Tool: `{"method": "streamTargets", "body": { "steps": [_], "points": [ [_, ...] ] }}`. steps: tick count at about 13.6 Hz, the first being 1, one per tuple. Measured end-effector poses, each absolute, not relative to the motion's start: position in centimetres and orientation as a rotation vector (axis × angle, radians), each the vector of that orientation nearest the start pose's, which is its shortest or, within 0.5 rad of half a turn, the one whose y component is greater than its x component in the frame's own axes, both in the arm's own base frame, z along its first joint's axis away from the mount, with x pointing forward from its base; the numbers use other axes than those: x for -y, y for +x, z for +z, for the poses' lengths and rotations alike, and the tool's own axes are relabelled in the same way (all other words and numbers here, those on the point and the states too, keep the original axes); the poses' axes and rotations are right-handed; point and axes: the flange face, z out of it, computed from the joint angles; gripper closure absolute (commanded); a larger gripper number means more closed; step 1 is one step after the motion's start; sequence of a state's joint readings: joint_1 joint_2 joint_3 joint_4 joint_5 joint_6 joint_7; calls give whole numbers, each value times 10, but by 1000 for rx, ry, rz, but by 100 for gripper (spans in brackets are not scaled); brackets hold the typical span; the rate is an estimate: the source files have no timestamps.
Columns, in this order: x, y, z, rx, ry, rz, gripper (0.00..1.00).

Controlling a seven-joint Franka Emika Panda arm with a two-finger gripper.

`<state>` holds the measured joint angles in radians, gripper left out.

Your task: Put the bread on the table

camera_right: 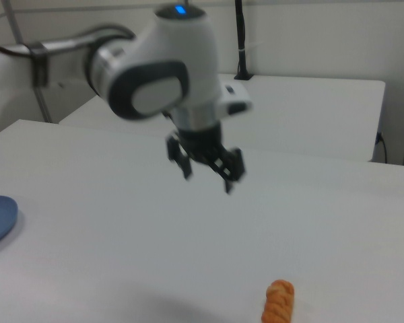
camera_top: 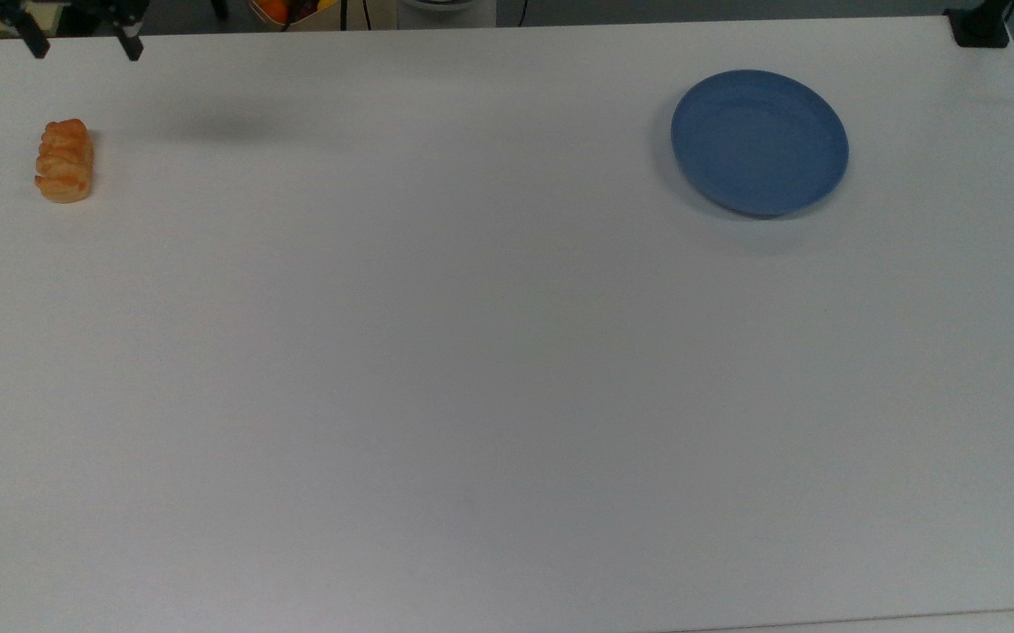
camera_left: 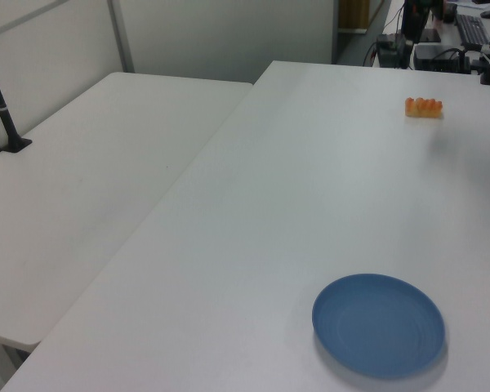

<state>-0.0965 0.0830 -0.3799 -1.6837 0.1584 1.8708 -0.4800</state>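
- My pincer (camera_right: 205,168) hangs in the air with its two black fingers spread apart and nothing between them; in the top view the fingertips sit at the upper left edge of the frame (camera_top: 80,40).
- The bread (camera_top: 64,161) lies flat on the white tabletop (camera_top: 471,369), bare surface all round it, touching nothing else. In the left view it sits far back on the tabletop near the far right corner (camera_left: 423,107); in the right view it is at the bottom, right of centre (camera_right: 279,302).
- The relation I care about: the bread lies below the pincer and a little off to one side. In the top view it is down-frame and slightly left of the gap between the fingers; in the right view it is lower and to the right of the pincer. The two are well apart, with clear air between.
- The bread's long axis runs up and down the top view's frame, while the fingers are spread across that frame, so the opening straddles the short way of the roll.
- The arm's white wrist and grey-panelled link stand above the pincer in the right view, fingers pointing down toward the tabletop with a slight tilt.
- The blue plate (camera_top: 759,142) sits empty, well apart, at the top view's upper right.
- I judge the placing done, with only the arm's retreat remaining.
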Motion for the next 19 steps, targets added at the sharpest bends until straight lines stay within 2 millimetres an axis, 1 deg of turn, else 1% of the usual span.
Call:
{"method": "streamTargets", "body": {
  "steps": [2,6,9,10,12,14,17,19],
  "points": [
    [223,541,585,-173,-3000,-268,0],
    [162,534,629,-355,-2906,-275,0],
    [97,530,652,-378,-2882,-246,0],
    [76,530,655,-368,-2881,-235,0],
    [43,530,657,-350,-2882,-202,0],
    [23,528,658,-330,-2883,-177,0],
    [-2,527,658,-266,-2897,-160,0],
    [-22,526,652,-200,-2951,-144,0]
  ]
}}
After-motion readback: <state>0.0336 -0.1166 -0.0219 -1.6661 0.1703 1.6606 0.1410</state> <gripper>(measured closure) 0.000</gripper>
